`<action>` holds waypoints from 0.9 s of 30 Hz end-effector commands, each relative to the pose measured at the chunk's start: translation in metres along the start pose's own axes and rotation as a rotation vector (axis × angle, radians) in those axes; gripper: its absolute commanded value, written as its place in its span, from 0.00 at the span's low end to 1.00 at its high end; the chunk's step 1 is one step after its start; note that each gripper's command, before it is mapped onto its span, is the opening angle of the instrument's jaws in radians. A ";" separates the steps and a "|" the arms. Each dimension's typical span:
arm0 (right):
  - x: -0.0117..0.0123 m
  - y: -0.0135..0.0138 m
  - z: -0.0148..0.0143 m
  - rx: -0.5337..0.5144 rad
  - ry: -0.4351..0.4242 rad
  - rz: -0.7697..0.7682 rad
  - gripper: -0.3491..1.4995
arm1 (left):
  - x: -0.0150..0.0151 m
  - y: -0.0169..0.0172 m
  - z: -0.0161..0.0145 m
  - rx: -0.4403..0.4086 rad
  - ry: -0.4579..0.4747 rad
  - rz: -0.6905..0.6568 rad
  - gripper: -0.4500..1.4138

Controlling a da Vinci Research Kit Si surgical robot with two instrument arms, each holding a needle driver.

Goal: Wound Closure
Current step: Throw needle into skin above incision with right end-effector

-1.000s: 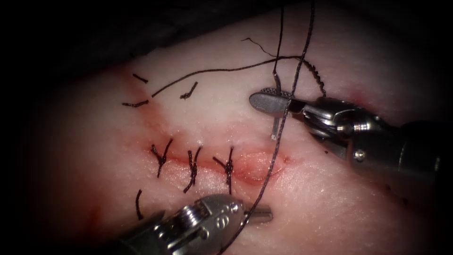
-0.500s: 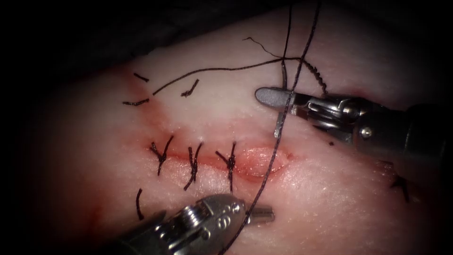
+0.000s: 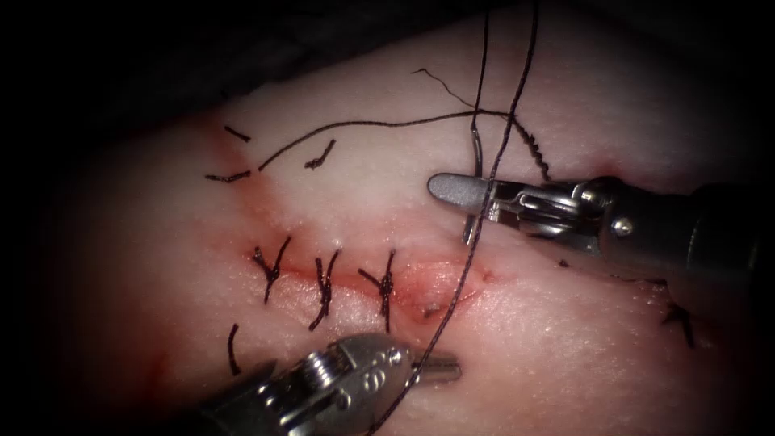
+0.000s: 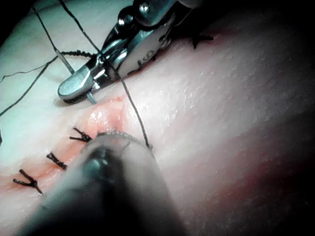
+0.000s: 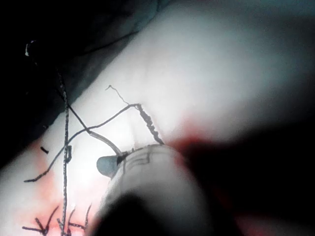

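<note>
Pale pork tissue (image 3: 565,339) underlies everything; right tool (image 3: 460,190) clamps the curved steel needle (image 3: 475,173) mid-curve, clear of the red cut (image 3: 436,282). Left tool (image 3: 440,369) probably pinches dark thread (image 3: 484,202). Thread crossing the needle could snag.

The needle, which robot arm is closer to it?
Right. The right tool holds the needle in its shut jaws, above the cut. The left tool sits below the cut, apart from the needle, with the thread running up from it.

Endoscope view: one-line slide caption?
Right tool grips the needle mid-curve above the cut; left tool holds thread.
</note>
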 end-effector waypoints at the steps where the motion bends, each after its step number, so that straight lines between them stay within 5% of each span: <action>1: -0.0005 -0.0007 0.0013 0.007 -0.013 0.002 0.00 | 0.0008 -0.0006 0.0004 0.002 0.003 0.001 0.13; 7: -0.0024 -0.0008 0.0016 0.030 -0.028 0.022 0.00 | 0.0007 -0.0007 0.0004 0.002 0.003 0.001 0.12; 15: -0.0014 -0.0014 0.0020 0.053 -0.020 0.042 0.00 | 0.0007 -0.0005 0.0002 0.002 0.003 0.002 0.12; 27: -0.0051 0.0009 0.0040 0.078 -0.089 0.131 0.00 | 0.0014 0.0009 -0.0014 0.008 -0.007 0.022 0.12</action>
